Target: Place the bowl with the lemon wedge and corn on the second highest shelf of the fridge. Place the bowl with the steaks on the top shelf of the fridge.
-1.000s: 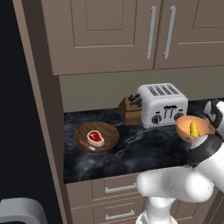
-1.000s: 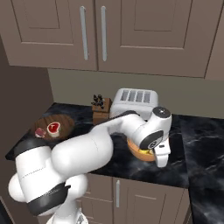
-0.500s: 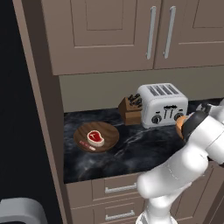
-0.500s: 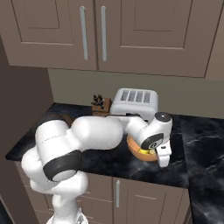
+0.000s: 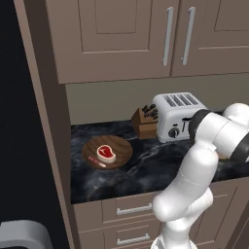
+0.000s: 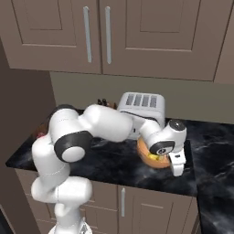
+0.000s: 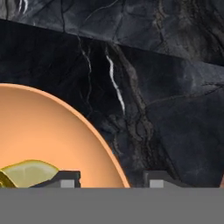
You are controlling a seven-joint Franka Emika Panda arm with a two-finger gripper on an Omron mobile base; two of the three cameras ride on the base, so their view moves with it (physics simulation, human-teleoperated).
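The claw (image 7: 107, 177) had dropped over the orange bowl's (image 6: 151, 157) rim beside the toaster (image 6: 139, 112) on the table (image 6: 114, 160) – one finger inside, one outside, closing though not yet pinching – so lifting toward the fridge seemed next

orange bowl (image 7: 48, 140): I see a deep, glossy, round bowl, upright on the dark marbled counter (image 7: 166, 87) in front of the toaster; in the right base view its rim (image 6: 145, 155) shows under the arm's wrist.
bowl contents: in the hand view I make out a yellow-green piece (image 7: 26, 174) low inside the bowl; I cannot tell whether it is lemon or corn.
wooden dish (image 5: 108, 151): shallow, dark brown, plate-like, I see it flat on the counter's left part, well apart from the orange bowl.
steaks: a red steak (image 5: 106, 153) with a white rim lies mid-dish; a smaller pinkish strip (image 5: 96, 161) lies beside it, towards the dish's front-left edge.
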